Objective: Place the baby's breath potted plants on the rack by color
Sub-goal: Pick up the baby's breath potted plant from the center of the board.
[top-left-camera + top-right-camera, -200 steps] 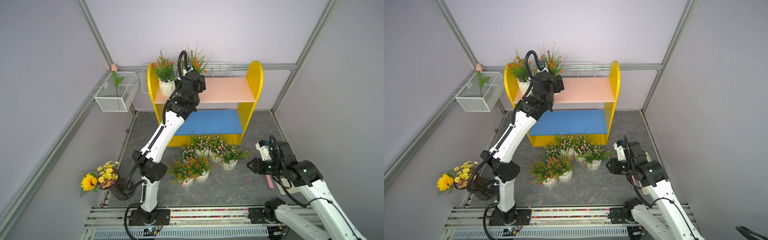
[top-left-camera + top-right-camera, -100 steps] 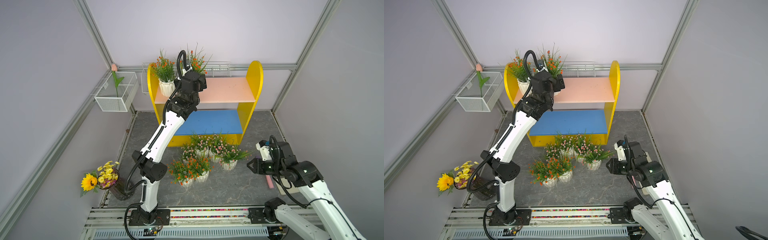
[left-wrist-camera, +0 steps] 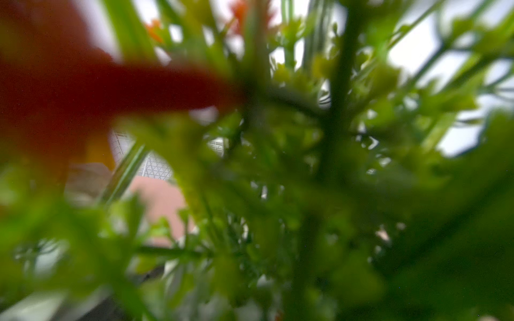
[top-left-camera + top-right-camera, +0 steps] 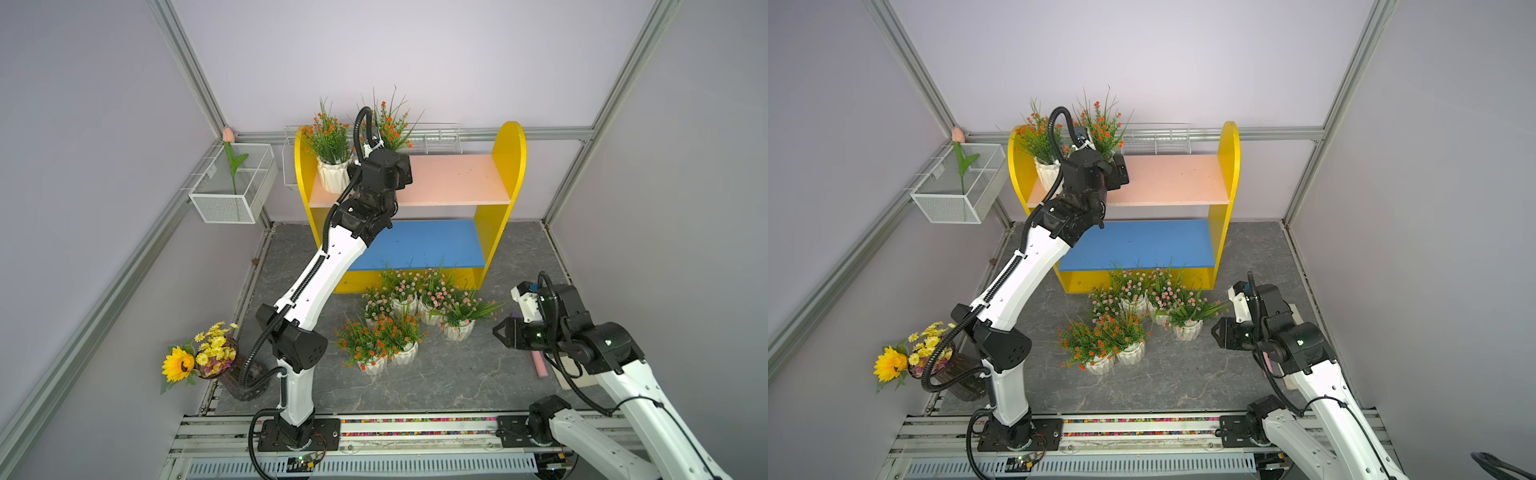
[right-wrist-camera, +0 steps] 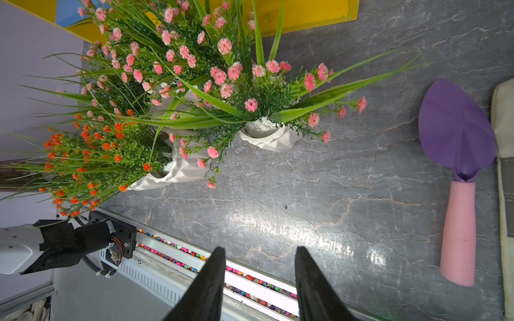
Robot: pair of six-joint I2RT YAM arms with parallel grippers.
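Left gripper [image 4: 1119, 170] of mine hung at the rack's [image 4: 513, 166] pale pink upper board [image 4: 453, 178], buried among the sprigs of an orange-bloomed pot [image 4: 392, 126] standing there; foliage blurred my wrist view, and the jaws were wide apart. Another orange pot [image 4: 332, 176] stood just beside it at that board's left end. My right gripper [image 5: 259, 248] hovered low over the floor [image 4: 457, 382], out past the rack's front right corner, fingers [image 5: 211, 278] apart with nothing between them. Four pink-bloomed pots [image 4: 434, 293] clustered on the floor just before the rack's blue lower board [image 4: 419, 243], and two more orange pots [image 4: 384, 338] stood side by side beyond them, farther from the rack.
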